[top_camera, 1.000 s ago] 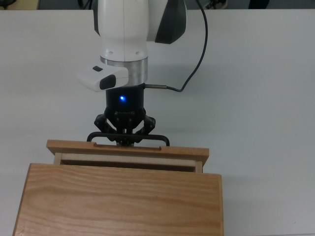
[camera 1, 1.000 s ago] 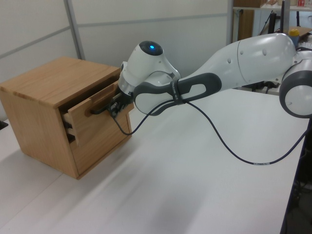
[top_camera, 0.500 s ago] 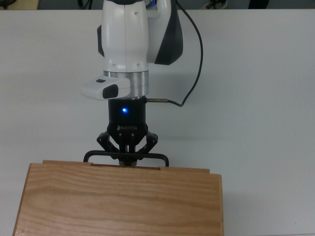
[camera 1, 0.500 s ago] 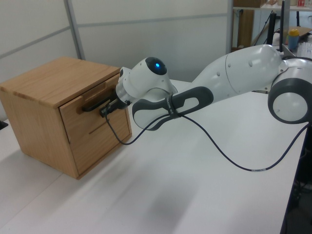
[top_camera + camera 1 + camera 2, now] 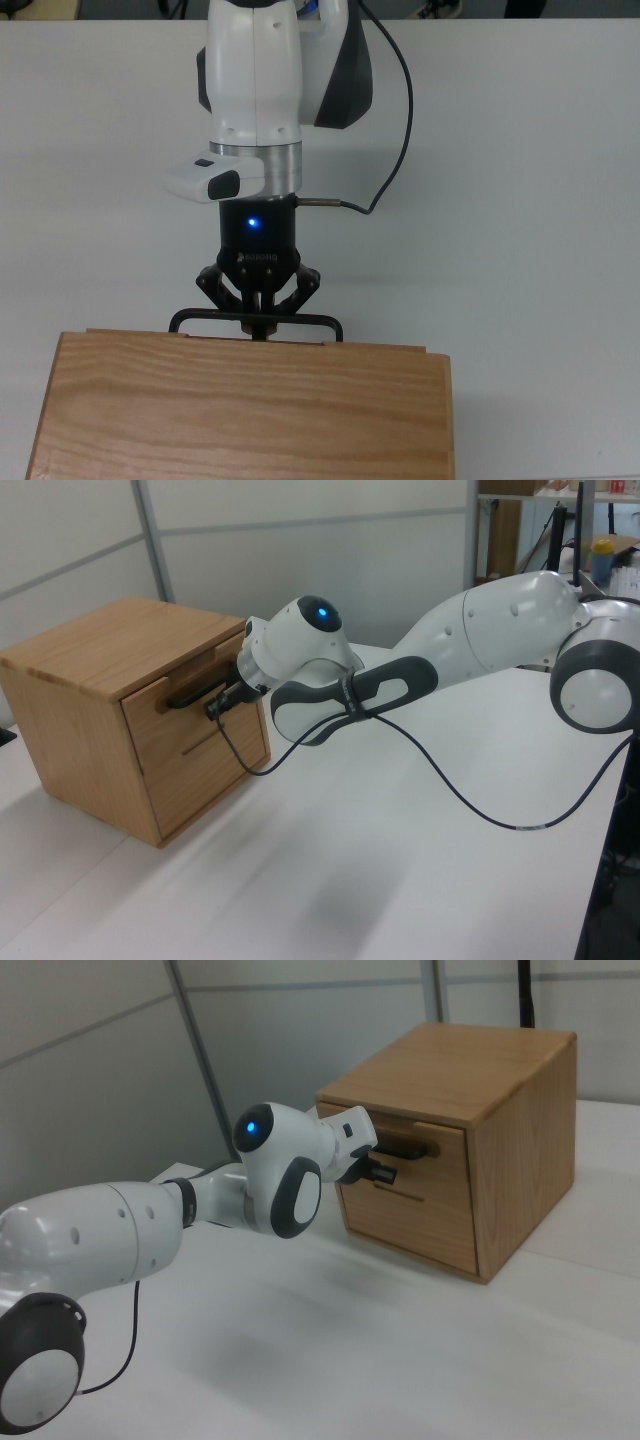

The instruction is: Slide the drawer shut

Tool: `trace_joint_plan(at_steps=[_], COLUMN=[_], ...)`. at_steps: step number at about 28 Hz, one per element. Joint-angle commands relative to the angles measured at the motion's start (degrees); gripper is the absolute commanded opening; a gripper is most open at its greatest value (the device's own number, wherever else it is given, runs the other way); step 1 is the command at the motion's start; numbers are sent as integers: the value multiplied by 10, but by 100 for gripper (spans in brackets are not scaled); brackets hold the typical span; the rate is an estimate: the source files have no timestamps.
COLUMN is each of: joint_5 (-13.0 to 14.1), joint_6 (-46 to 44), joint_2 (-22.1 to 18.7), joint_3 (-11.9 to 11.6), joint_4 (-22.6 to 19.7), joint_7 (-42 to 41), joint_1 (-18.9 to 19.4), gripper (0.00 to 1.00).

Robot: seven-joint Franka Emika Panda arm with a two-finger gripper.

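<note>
Drawer is sitting fully pushed into the upper slot of the wooden cabinet, its front panel lying flush with the cabinet face in the left view and the right view, so the closing itself looks finished as far as I can judge. Below it, a second drawer front is also lying flush.

The cabinet is standing on the white table, and the Panda arm is reaching across that table toward it, with a black cable drooping from the wrist to the tabletop.

The gripper is pressing up against the drawer's front under the black bar handle, with its fingers pinched together just below the bar's middle. In the top view they are reaching under the handle, and the bar is not pinned between them.

The relation that matters now: the handle's long axis is running across the top view from left to right, square to the gripper's approach, and the drawer is lying straight ahead of the jaws, toward the top view's bottom edge. With no travel left in that direction, the sensible next move seems to be backing away toward the top view's upper edge, straight along the approach line, so the drawer is not dragged back out.
</note>
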Motion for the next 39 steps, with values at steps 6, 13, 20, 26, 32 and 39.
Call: trace_joint_plan(at_steps=[6,13,20,26,32,39], joint_5=[-7,-4,-1,-1,10,14], joint_6=[-257,-415,-567,-629,-663,-673], joint_2=[-115,-172,-225,-246,-261,-279], joint_3=[-2,-2,-2,-2,-2,-2], joint_4=[-62,-62,-62,-63,-63,-69], joint_7=[15,17,11,-30,-96,-105], joint_1=[2,-2,-7,-15,-21,-26], gripper=[0,0,1,3,35,100])
